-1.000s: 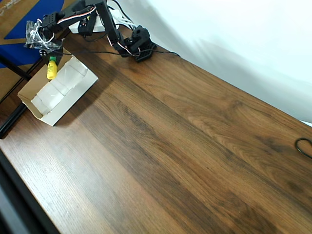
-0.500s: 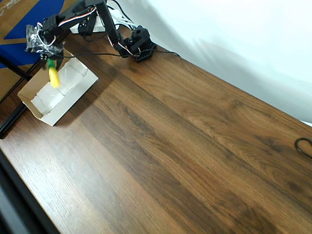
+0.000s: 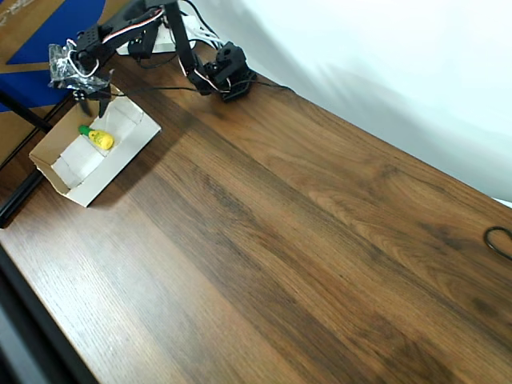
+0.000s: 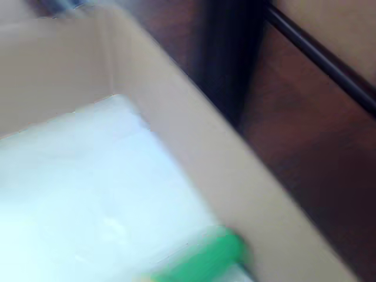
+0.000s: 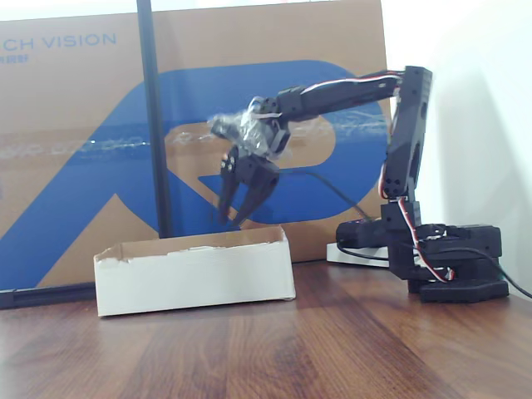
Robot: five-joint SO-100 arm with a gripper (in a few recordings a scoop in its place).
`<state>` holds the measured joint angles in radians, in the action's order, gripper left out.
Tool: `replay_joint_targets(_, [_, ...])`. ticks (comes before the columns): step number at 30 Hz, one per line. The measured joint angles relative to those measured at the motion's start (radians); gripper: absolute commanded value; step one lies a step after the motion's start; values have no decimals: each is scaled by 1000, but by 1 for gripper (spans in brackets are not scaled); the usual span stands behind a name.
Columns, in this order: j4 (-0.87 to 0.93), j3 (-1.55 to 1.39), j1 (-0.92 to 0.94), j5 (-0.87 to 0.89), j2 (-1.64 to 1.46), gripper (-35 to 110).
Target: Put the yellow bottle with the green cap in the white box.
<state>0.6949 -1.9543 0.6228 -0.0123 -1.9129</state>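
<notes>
The yellow bottle with the green cap (image 3: 100, 138) lies on its side on the floor of the white box (image 3: 120, 164), near the box's far end in the overhead view. My gripper (image 3: 92, 100) hangs nearly closed just above that end, with nothing between its fingers. From the fixed view, the gripper (image 5: 233, 218) points down over the box (image 5: 195, 278) with its fingers nearly closed, and the bottle is hidden behind the box wall. The blurred wrist view shows the box's tan inner wall (image 4: 205, 153), its white floor and the green cap (image 4: 205, 258).
A big brown-and-blue carton (image 5: 83, 125) stands right behind the box, with a black upright pole (image 5: 154, 125) in front of it. The arm's base (image 3: 228, 72) sits at the table's far edge. A black cable loop (image 3: 500, 240) lies at the right edge.
The bottle was held by its cap over the box a second ago. It has dropped from the gripper and now lies inside the box. The gripper is closing.
</notes>
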Motion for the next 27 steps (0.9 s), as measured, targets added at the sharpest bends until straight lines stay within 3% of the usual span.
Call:
replay_joint_targets(15, [-74, -474, -268, -71, -666, 0])
replay_joint_targets(27, [86, -756, -399, -89, -1193, 0])
